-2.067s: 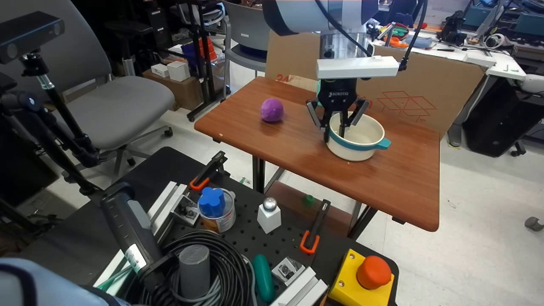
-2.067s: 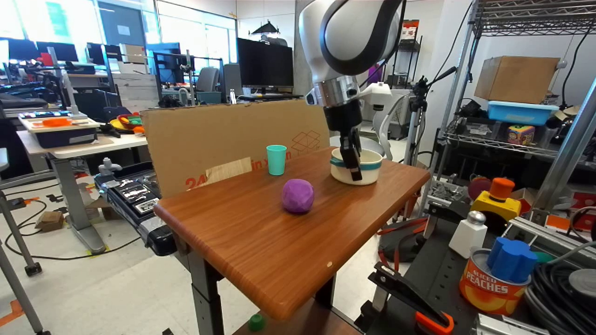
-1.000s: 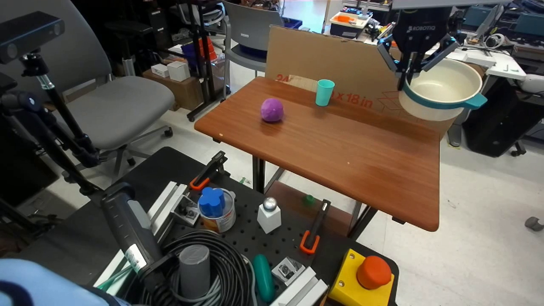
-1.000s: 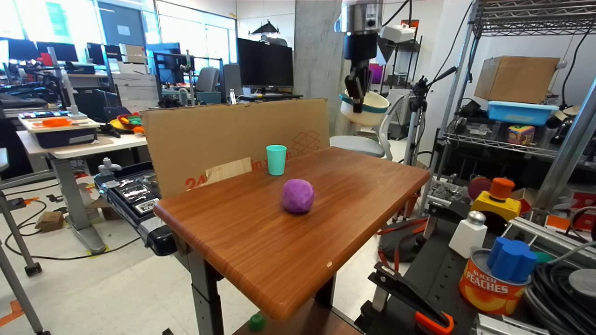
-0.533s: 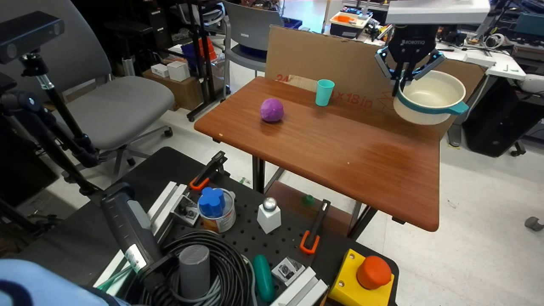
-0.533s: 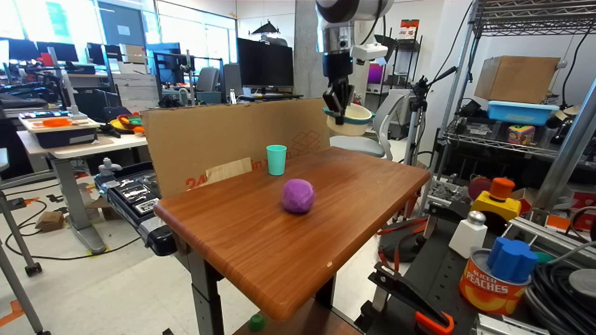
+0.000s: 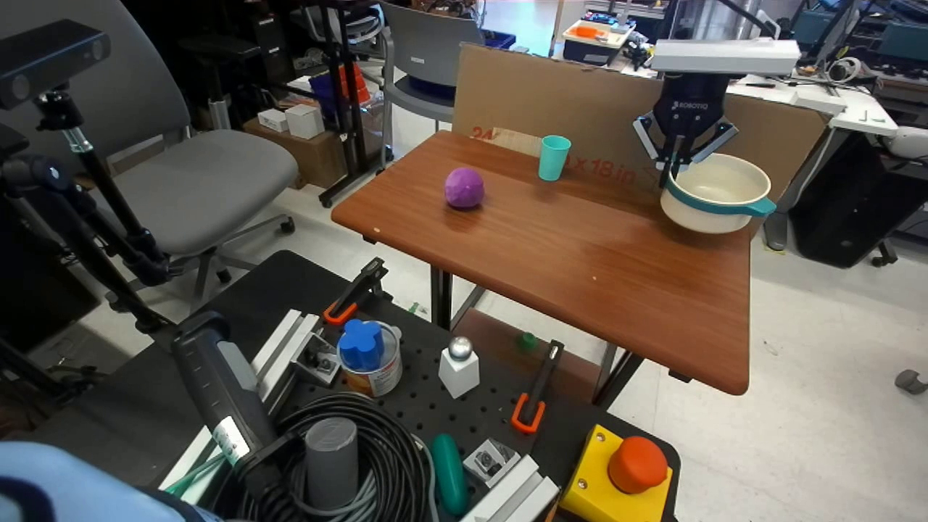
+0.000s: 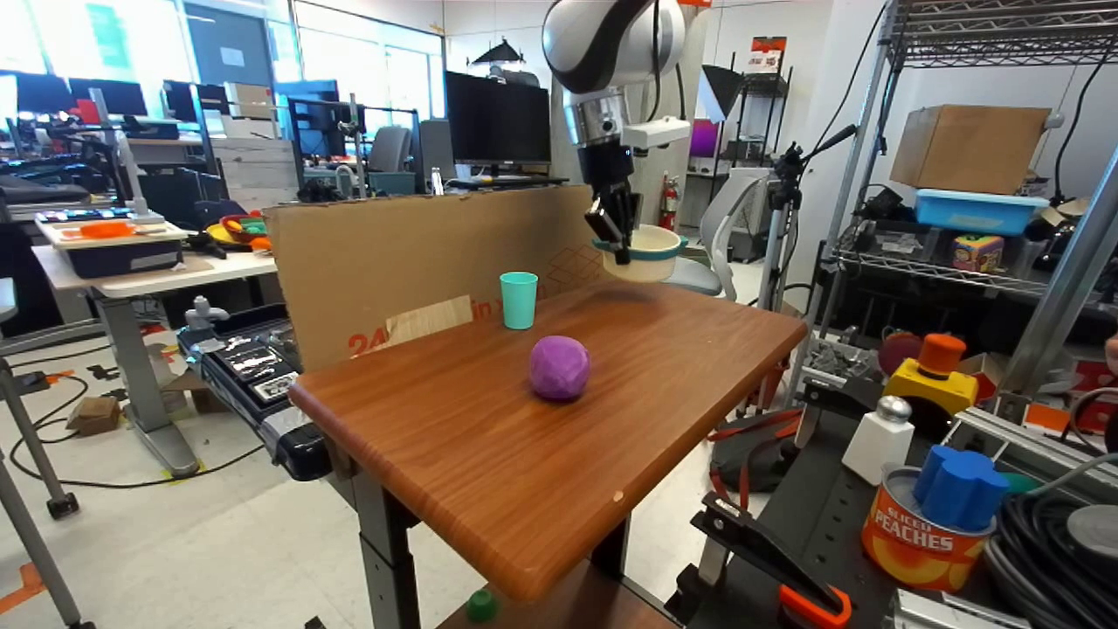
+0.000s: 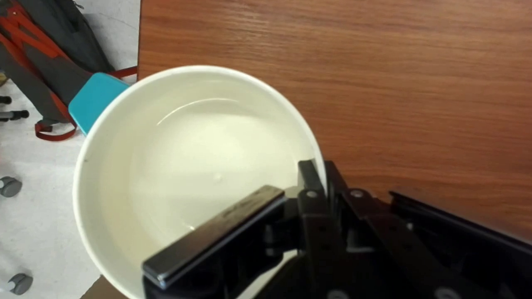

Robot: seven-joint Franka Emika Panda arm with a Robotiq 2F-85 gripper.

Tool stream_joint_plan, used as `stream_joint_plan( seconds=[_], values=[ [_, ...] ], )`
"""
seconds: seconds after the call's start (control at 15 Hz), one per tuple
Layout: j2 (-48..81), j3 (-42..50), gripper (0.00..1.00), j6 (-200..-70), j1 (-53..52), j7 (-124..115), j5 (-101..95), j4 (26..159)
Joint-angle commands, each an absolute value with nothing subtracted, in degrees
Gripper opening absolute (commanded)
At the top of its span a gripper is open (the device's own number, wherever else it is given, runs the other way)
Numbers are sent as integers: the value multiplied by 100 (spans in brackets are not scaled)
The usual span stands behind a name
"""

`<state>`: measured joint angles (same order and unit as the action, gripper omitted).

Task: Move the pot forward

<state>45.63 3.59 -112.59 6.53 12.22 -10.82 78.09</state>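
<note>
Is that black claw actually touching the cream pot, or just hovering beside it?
Touching. The wrist view shows it: the gripper pinches the wall of the pot, one finger inside and the other outside.

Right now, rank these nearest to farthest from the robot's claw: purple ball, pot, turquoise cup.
In an exterior view:
1. Cream pot, rim pinched in the gripper.
2. Turquoise cup, by the cardboard.
3. Purple ball, left of the cup.
</note>
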Motion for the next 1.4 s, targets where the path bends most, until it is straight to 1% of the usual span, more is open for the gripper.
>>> stream_joint_plan(
  seconds=[0.0,0.4,0.47,0.53,0.6,0.67,0.93,1.2,1.27,1.33],
  values=[
    [5277,333,2,-10529,673,1256,-951,6711],
    [5990,313,2,-9863,725,1284,-870,5710],
    [6027,313,7,-9795,723,1282,-863,5592],
    [6010,308,32,-9771,712,1307,-870,5571],
    [5968,307,32,-9802,700,1334,-891,5594],
    [5886,305,37,-9907,686,1349,-913,5680],
    [5120,291,66,-10650,579,1496,-1082,6510],
    [4004,264,96,-11910,500,1402,-1140,7630],
    [4738,319,99,-11382,496,1413,-1122,6722],
    [4548,313,86,-11419,484,1410,-1121,6861]
  ],
)
